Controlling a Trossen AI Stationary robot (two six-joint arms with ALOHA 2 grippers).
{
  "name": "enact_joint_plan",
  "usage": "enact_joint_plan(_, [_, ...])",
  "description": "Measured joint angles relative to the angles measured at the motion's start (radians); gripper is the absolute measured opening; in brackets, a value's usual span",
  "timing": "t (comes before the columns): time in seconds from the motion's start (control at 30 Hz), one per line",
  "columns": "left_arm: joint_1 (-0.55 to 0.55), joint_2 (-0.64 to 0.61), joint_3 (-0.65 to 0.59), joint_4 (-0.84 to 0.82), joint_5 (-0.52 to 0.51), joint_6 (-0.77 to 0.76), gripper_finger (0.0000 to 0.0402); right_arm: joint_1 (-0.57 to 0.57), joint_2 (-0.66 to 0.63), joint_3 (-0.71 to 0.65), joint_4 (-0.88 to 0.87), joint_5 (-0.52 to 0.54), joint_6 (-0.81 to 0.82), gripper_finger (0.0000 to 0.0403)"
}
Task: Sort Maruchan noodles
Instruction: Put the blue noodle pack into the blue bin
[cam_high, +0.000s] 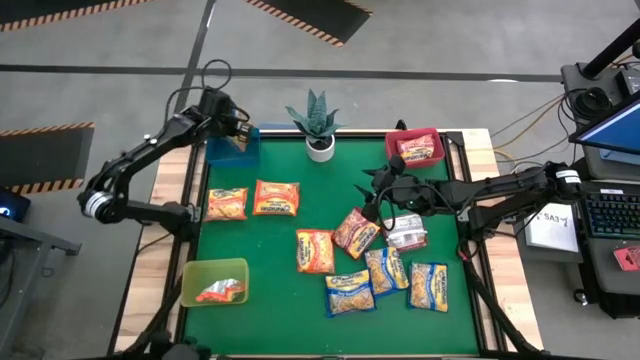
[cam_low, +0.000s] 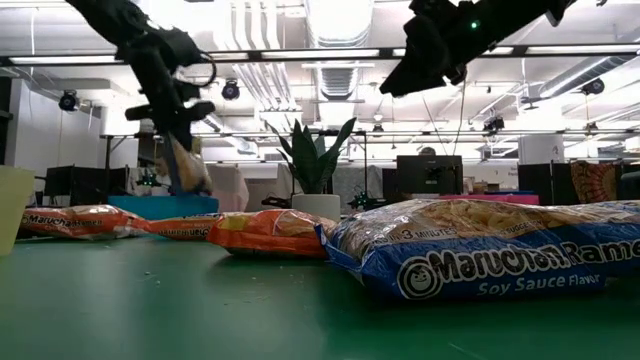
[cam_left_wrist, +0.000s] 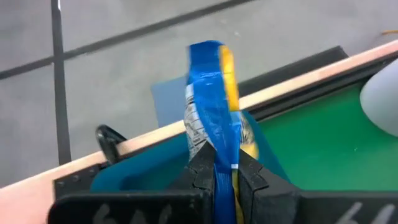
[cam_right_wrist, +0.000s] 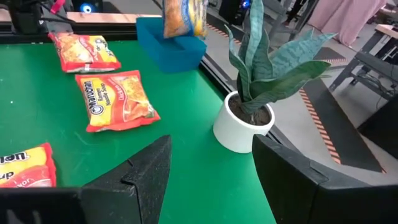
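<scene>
A green felt-like mat (cam_high: 270, 300) covers the table, scattered with flat crinkly plastic ramen packets (cam_high: 318, 250). The left gripper (cam_left_wrist: 222, 177) pinches a blue-edged yellow packet (cam_left_wrist: 214, 106) upright above the rectangular blue plastic bin (cam_high: 232, 147). The right gripper (cam_right_wrist: 211, 165), fingers spread and holding nothing, hovers mid-table near a spiky potted plant (cam_right_wrist: 261, 68).

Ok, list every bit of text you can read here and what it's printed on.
"Maruchan Ramen" and "Soy Sauce Flavor": nearest blue-edged packet, low view.
"Maruchan": orange packet at that view's left.
Print on the other packets, including the one in the left claw, is too small or blurred.
</scene>
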Motion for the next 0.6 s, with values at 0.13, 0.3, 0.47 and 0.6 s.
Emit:
enact_joint_plan(0.13, [-0.002,0.047,0.0,0.004,0.0,-0.015,0.0,0.0,0.0,0.0,0.0,0.0,0.0,0.0215])
enact_joint_plan(0.3, [-0.005,0.083,0.0,0.019,0.0,-0.042,0.0,0.0,0.0,0.0,0.0,0.0,-0.008,0.0215])
enact_joint_plan(0.47, [-0.018,0.117,0.0,0.027,-0.001,-0.086,0.0001,0.0,0.0,0.0,0.0,0.0,-0.013,0.0215])
enact_joint_plan(0.6, [-0.037,0.153,0.0,0.05,-0.001,-0.114,0.0003,0.0,0.0,0.0,0.001,0.0,-0.015,0.0215])
